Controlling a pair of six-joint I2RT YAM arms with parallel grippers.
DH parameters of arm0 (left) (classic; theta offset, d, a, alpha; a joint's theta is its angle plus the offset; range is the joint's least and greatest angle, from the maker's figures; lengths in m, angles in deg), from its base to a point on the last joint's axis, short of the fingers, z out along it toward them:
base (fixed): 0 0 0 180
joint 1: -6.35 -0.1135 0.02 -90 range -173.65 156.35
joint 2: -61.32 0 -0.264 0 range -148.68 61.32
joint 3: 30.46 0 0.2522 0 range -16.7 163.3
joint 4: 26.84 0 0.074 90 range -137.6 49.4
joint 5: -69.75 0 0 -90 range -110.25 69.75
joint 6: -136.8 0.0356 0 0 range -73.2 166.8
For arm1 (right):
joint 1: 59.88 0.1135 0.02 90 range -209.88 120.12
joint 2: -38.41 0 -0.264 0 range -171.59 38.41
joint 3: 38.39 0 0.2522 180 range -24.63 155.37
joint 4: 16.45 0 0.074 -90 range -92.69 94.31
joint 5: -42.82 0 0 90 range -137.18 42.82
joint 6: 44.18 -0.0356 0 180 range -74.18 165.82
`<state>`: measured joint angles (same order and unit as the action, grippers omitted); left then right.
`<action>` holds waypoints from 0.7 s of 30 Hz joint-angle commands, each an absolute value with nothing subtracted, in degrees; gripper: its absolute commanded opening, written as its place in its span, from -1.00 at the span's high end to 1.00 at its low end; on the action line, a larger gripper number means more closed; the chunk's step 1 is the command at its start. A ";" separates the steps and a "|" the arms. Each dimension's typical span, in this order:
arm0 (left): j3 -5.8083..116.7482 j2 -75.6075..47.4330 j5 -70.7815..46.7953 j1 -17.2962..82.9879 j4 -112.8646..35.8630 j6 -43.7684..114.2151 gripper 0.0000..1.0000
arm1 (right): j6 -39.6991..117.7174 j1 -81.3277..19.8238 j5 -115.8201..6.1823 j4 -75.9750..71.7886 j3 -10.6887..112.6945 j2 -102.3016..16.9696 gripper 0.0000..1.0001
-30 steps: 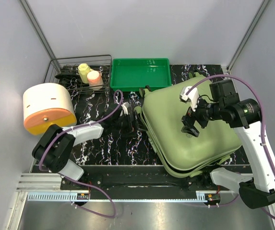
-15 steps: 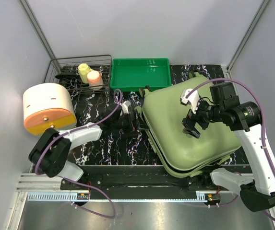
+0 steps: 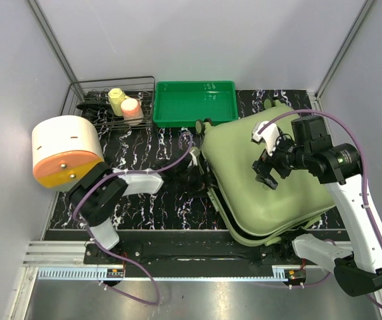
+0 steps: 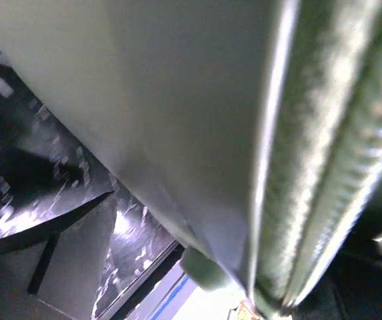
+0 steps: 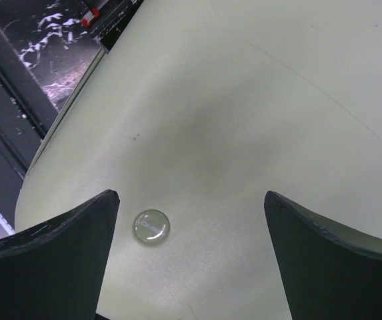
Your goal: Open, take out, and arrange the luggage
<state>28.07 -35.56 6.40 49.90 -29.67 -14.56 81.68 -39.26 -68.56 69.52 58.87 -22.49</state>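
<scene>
Prying at the seam: luggage not open yet

Nearest me, the luggage point(image 3: 244, 193) lies flat on the right half of the marbled table point(image 3: 177, 207), olive shell up. My left gripper point(image 3: 194, 175) is nosed in at its left edge. The left wrist camera is crammed with shell and zip rim point(image 4: 324, 167). The jaws are spread wide, and I can't see them pinching anything. My right gripper point(image 5: 191, 197) hovers over the lid, fingers wide apart and empty.

Progress, as I read it: early. The two shells look parted by a crack along the near-left edge, but the lid is down. No lining shows and nothing is out. Opening, unloading and arranging are all ahead.

Writing: a small clear round badge point(image 5: 151, 227) sits on the shell, its lettering too fine to read.

Farther back, the green tray point(image 3: 195, 103) holds nothing. The wire basket point(image 3: 84, 90) holds two small cups.
</scene>
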 commanded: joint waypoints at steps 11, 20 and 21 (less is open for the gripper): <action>53.69 -50.21 4.00 52.40 -18.89 -25.09 -0.84 | 78.33 -38.87 -54.13 61.91 61.24 -24.33 -0.98; 56.51 -48.64 6.81 53.19 -15.29 -24.48 -0.98 | 87.31 -36.95 -60.44 56.20 63.78 -25.91 -0.99; 56.86 -48.02 6.55 53.28 -16.08 -23.95 -0.98 | 87.31 -36.16 -60.88 55.85 64.40 -26.36 -0.99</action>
